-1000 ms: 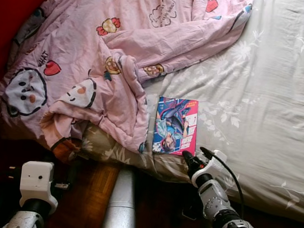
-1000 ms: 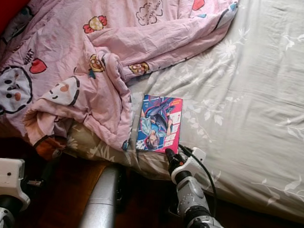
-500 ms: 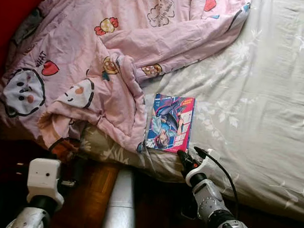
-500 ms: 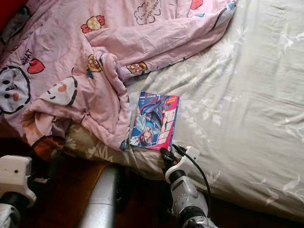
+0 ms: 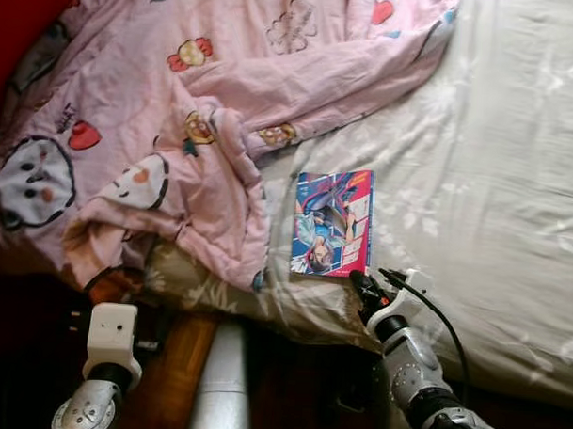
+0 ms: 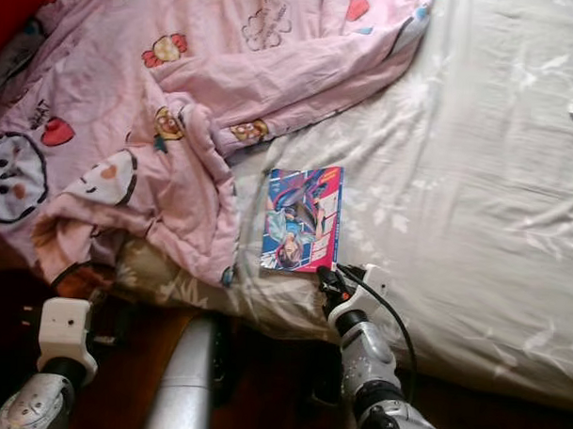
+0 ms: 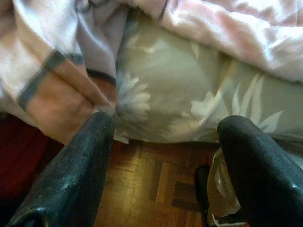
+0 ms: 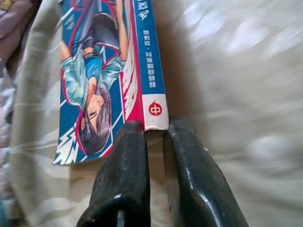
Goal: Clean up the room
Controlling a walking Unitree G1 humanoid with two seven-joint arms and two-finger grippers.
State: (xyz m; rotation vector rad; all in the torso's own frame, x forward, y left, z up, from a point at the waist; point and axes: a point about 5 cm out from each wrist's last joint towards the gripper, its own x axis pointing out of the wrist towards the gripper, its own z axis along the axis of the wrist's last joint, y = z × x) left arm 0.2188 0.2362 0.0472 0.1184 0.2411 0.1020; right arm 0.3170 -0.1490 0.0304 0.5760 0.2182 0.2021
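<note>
A comic book (image 5: 332, 223) with a blue and pink cover lies face up on the pale floral bedsheet (image 5: 476, 183), beside the edge of a rumpled pink cartoon blanket (image 5: 177, 107). My right gripper (image 5: 363, 281) reaches up from the bed's edge to the book's near right corner. In the right wrist view its two fingers (image 8: 124, 170) stand close together, with the end of the book's spine (image 8: 155, 109) caught between their tips. My left gripper (image 7: 165, 142) hangs open low beside the bed, over the wooden floor, with nothing between its fingers.
The blanket (image 6: 159, 97) covers the left half of the bed and droops over its near edge. Parquet floor (image 7: 151, 184) shows below the mattress. A silver tube (image 5: 221, 382) stands upright between my arms. Red fabric (image 5: 26, 3) fills the far left corner.
The view has shifted a little. My right gripper has crept forward together with the book, still at its near right corner. The left arm has moved to the right in the picture.
</note>
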